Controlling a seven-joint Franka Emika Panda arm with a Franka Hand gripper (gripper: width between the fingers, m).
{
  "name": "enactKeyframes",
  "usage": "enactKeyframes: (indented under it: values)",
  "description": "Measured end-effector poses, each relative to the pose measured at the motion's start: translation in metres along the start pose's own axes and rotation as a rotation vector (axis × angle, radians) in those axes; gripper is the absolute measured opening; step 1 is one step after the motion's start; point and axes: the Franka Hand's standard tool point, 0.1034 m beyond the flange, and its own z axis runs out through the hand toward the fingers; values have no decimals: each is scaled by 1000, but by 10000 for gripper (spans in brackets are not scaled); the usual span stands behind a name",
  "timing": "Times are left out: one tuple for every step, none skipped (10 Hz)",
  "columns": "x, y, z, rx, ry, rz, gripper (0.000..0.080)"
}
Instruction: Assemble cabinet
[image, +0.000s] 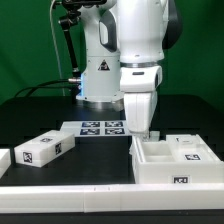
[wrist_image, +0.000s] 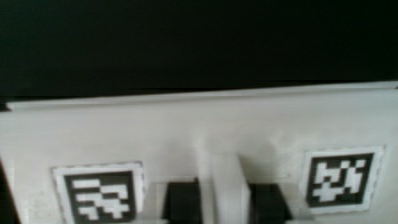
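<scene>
Directly beneath the claw (image: 143, 134) stands a separate tagged white piece, close behind the box, probably lined up for a grip; the jaws' spread I cannot tell. Well apart from the claw lies a loose tagged piece (image: 45, 150), likely for a later step.

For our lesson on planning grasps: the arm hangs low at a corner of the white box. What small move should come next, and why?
Probably close the gripper on the upright grip of the separate white piece. It is down at the box's far corner on the exterior view's left, and the wrist view shows a tagged piece close up. Whether it already grips cannot be told.
</scene>
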Motion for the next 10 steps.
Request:
enactKeyframes:
  values:
    - [0, 0, 0, 0, 0, 0, 67]
    - [0, 0, 0, 0, 0, 0, 67]
    - [0, 0, 0, 0, 0, 0, 67]
    - [0, 0, -1, 1, -2, -2, 67]
    - [3, 1, -7, 8, -14, -9, 67]
    - [9, 1, -17, 7, -24, -24, 67]
    - [16, 0, -26, 3, -32, -45, 67]
    - [19, -1, -33, 4, -41, -58, 68]
    - [20, 0, -39, 3, -48, -78, 68]
    - [17, 2, -43, 12, -59, -113, 68]
